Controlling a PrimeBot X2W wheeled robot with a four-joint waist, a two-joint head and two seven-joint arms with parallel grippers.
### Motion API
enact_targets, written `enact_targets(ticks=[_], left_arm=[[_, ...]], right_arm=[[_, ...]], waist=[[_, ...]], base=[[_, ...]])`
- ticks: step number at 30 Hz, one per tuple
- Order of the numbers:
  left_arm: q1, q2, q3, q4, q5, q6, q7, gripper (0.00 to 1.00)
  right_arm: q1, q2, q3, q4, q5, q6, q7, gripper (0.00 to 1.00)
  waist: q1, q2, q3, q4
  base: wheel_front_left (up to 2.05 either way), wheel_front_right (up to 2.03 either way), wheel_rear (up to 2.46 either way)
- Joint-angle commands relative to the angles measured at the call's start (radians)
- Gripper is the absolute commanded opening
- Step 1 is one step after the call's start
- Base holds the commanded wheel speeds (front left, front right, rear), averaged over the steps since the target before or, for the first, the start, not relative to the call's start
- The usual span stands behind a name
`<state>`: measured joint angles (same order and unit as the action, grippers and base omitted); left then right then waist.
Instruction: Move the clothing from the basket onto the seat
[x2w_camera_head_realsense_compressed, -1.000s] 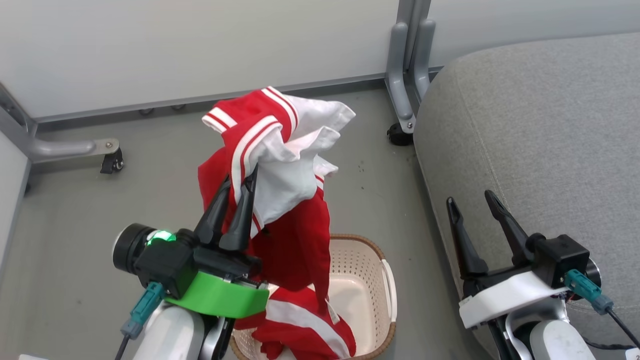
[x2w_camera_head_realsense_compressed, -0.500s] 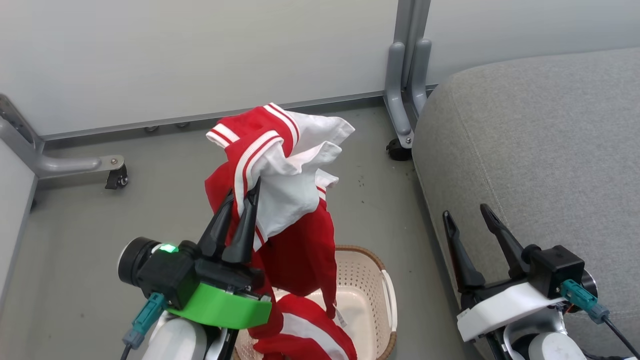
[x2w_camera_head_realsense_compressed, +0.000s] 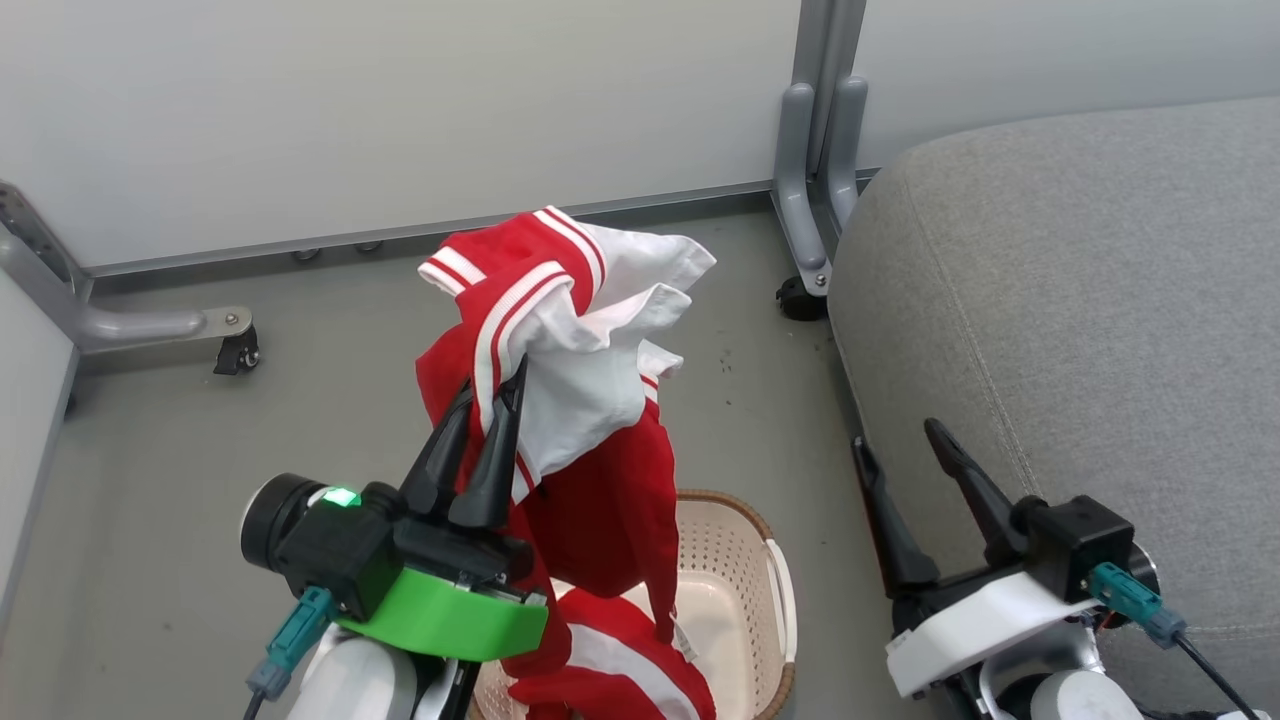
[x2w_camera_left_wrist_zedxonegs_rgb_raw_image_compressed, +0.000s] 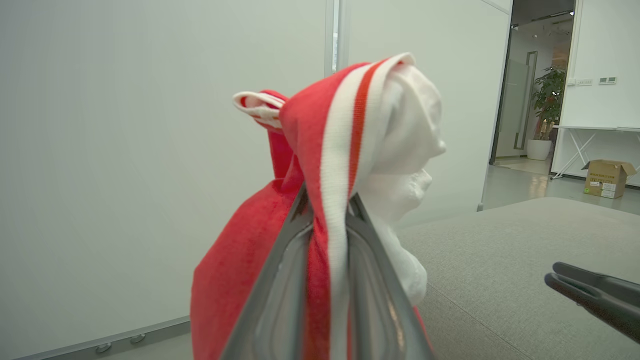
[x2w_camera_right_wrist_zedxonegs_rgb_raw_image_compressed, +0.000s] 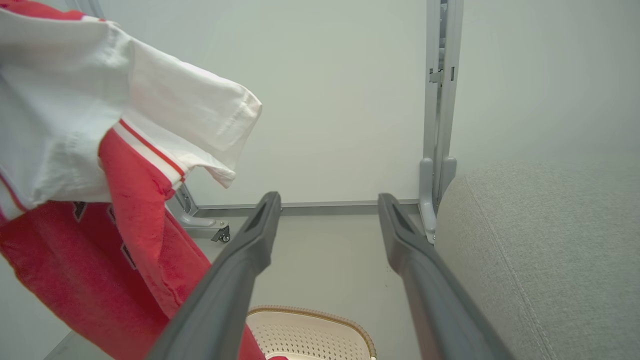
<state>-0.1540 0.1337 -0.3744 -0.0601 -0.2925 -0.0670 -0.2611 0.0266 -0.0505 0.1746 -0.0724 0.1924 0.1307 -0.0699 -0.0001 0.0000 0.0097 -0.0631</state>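
My left gripper (x2w_camera_head_realsense_compressed: 495, 375) is shut on the red jersey (x2w_camera_head_realsense_compressed: 590, 480) with white sleeve and striped trim, held up above the cream basket (x2w_camera_head_realsense_compressed: 745, 560). In the left wrist view the jersey (x2w_camera_left_wrist_zedxonegs_rgb_raw_image_compressed: 345, 150) is pinched between the fingers (x2w_camera_left_wrist_zedxonegs_rgb_raw_image_compressed: 272, 280). The smaller red piece with a white band (x2w_camera_head_realsense_compressed: 610, 655) lies in the basket, half hidden by my left arm. My right gripper (x2w_camera_head_realsense_compressed: 895, 450) is open and holds nothing, at the near edge of the grey seat (x2w_camera_head_realsense_compressed: 1080, 300). From the right wrist, the jersey (x2w_camera_right_wrist_zedxonegs_rgb_raw_image_compressed: 85, 165) hangs at the left above the basket (x2w_camera_right_wrist_zedxonegs_rgb_raw_image_compressed: 310, 332), and the seat (x2w_camera_right_wrist_zedxonegs_rgb_raw_image_compressed: 550, 240) is at the right.
A pale wall panel stands behind, with a grey metal post and caster (x2w_camera_head_realsense_compressed: 800, 290) beside the seat's corner. Another caster foot (x2w_camera_head_realsense_compressed: 235, 355) sits at the left. Grey floor lies between basket and wall.
The jersey and left gripper have shifted slightly sideways, still above the basket. My right gripper has shifted left, toward the basket. The camera has moved a little.
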Motion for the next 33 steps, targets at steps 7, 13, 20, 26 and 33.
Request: enact_targets(ticks=[7,13,20,26,33], left_arm=[[-0.016,0.001,-0.005,-0.011,-0.001,0.005,-0.002,0.00],[-0.028,-0.005,-0.016,-0.011,0.000,0.003,-0.003,0.00],[-0.039,-0.010,-0.035,-0.014,0.001,-0.004,-0.004,0.00],[-0.047,-0.013,-0.050,-0.017,-0.002,-0.009,-0.004,0.00],[-0.050,-0.014,-0.060,-0.013,-0.005,-0.013,-0.004,0.00]], right_arm=[[-0.073,-0.031,0.157,0.004,0.063,0.000,0.025,1.00],[-0.168,-0.052,0.315,0.047,0.125,0.000,0.028,1.00],[-0.300,-0.046,0.421,0.194,0.156,0.000,0.003,1.00],[-0.407,-0.029,0.479,0.350,0.188,0.000,-0.041,1.00],[-0.520,-0.008,0.553,0.500,0.237,0.000,-0.074,1.00]], waist=[[0.0001,0.0000,0.012,0.011],[0.0001,0.0000,0.020,0.027],[0.0001,0.0000,0.026,0.046],[0.0001,0.0000,0.031,0.058],[0.0001,0.0000,0.038,0.058]], base=[[0.00,0.00,0.00],[0.00,0.00,0.00],[0.00,0.00,0.00],[0.00,0.00,0.00],[0.00,0.00,0.00]])
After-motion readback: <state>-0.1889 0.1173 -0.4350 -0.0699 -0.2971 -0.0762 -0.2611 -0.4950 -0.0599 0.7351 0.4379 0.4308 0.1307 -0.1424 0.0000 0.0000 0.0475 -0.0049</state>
